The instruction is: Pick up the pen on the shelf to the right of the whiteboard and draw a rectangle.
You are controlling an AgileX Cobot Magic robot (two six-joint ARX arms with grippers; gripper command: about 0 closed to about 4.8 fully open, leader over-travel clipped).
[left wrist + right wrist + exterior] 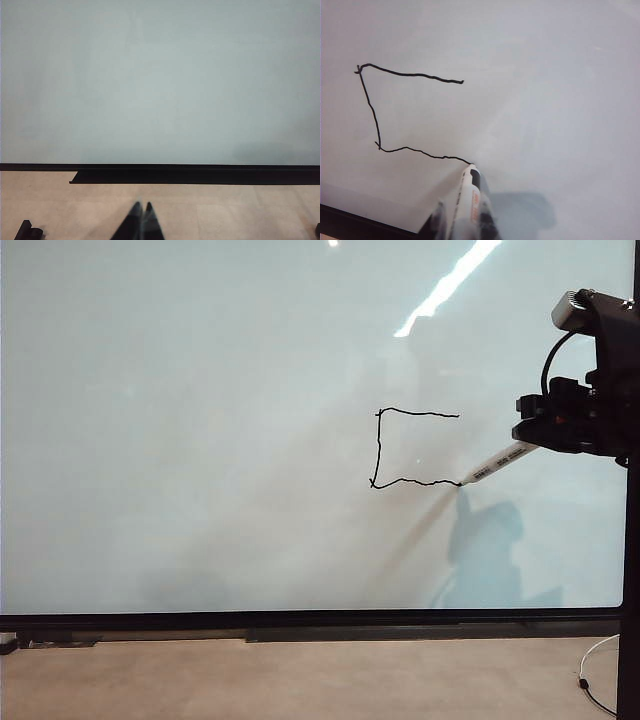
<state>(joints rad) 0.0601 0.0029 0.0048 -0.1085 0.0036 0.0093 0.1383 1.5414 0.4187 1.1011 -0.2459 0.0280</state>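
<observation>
- The whiteboard (200, 440) takes up nearly everything I can see: a glossy, pale grey-white sheet with a thin black frame along its lower edge and streaks of ceiling light glaring near the top.
- Below it runs a matte beige bench (300, 680), with a thin white cable (598, 660) looped at the right end.
- The right gripper (540, 430), blocky and black, reaches in from the right edge beside the board; its jaws are clamped on the pen (497, 463).
- The left gripper (141, 225) sits low over the bench in front of the board's bottom frame, its dark tapered jaws pressed together with nothing between them.
- The pen is a slim white barrel with dark lettering, slanting down and left, its black tip touching the board.
- The rectangle (400, 448) is unfinished: a wobbly thin black line forming the top, left side and bottom, open on the right, with the pen tip at the end of the bottom stroke.
</observation>
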